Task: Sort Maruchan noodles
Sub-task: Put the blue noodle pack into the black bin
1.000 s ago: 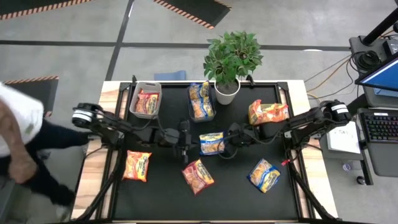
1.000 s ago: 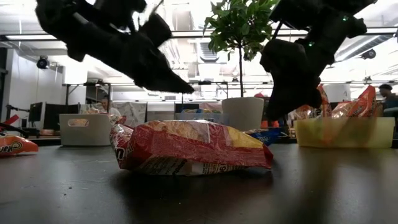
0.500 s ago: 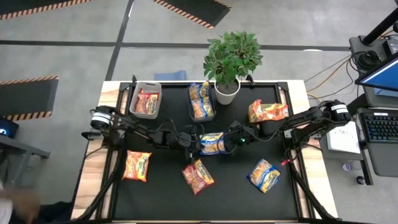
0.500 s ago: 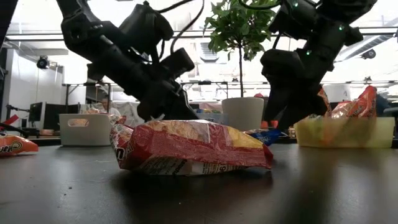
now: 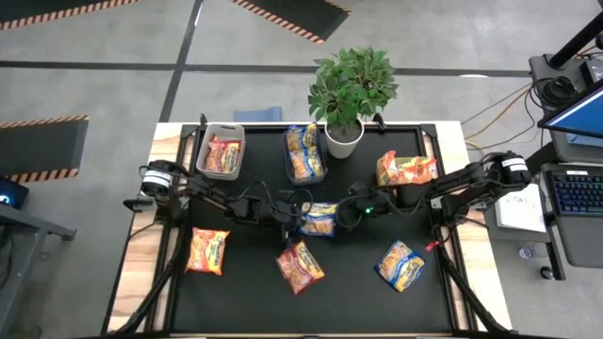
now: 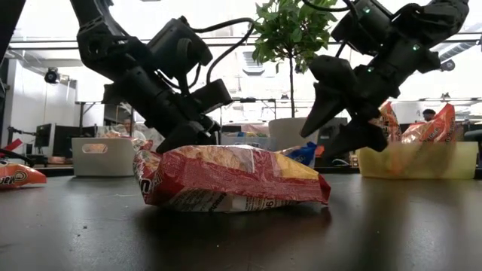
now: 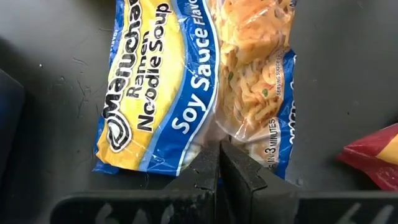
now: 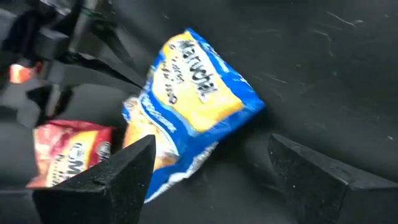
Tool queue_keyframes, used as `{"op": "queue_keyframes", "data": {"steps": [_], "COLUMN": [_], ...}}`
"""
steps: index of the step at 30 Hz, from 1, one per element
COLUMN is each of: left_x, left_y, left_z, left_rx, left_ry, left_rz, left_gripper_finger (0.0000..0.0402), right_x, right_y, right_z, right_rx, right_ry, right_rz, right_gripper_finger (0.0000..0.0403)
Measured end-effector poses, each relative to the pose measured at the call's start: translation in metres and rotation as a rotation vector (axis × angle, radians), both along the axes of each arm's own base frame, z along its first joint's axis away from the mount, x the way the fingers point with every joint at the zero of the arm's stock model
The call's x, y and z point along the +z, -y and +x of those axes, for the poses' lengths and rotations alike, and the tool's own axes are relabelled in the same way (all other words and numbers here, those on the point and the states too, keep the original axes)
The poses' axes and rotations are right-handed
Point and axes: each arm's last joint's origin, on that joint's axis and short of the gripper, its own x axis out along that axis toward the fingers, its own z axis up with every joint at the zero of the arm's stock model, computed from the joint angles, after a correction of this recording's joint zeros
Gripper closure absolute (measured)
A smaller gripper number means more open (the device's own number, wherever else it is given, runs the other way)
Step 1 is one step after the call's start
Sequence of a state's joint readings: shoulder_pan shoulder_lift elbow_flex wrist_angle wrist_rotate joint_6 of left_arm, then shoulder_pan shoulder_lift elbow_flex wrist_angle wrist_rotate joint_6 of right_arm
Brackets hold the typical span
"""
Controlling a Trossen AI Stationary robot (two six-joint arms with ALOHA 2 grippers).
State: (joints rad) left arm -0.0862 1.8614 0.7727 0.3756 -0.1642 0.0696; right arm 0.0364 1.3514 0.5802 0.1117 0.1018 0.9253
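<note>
A: While the blue-and-yellow packet [image 5: 319, 217] lies at the table's middle, by what is it pinned?
B: By the left gripper [image 7: 219, 163], clenched on its edge. The right gripper [image 8: 211, 171] is spread, released, so a handover seems intended.

— The blue-and-yellow noodle packet [image 7: 199, 87]?
— Glossy, crinkled plastic film, partly clear over the noodles.
— And the tabletop [image 7: 56, 74]?
— Matt black, lightly scuffed. The left gripper's fingers [image 7: 233, 171] look like dull dark plastic.
</note>
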Motion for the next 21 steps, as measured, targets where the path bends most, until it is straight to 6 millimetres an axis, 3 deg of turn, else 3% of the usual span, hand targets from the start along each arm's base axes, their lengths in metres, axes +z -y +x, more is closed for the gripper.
{"op": "queue_keyframes", "data": {"steps": [7, 15, 21], "left_x": [0.0, 0.0, 0.0], "left_y": [-0.001, -0.001, -0.001], "left_z": [0.0, 0.0, 0.0], "left_rx": [0.006, 0.007, 0.01], "left_ry": [-0.001, 0.001, 0.004], "left_rz": [-0.003, -0.003, -0.007], "left_gripper_finger": [0.0402, 0.0402, 0.0402], "right_x": [-0.01, -0.027, -0.036], "right_y": [0.0, -0.005, -0.005], "right_z": [0.006, 0.027, 0.037], "right_rx": [-0.009, 0.065, 0.06], "right_ry": [0.014, 0.141, 0.14], "right_rz": [0.018, 0.064, 0.058], "right_gripper_finger": [0.0104, 0.0103, 0.0122]}}
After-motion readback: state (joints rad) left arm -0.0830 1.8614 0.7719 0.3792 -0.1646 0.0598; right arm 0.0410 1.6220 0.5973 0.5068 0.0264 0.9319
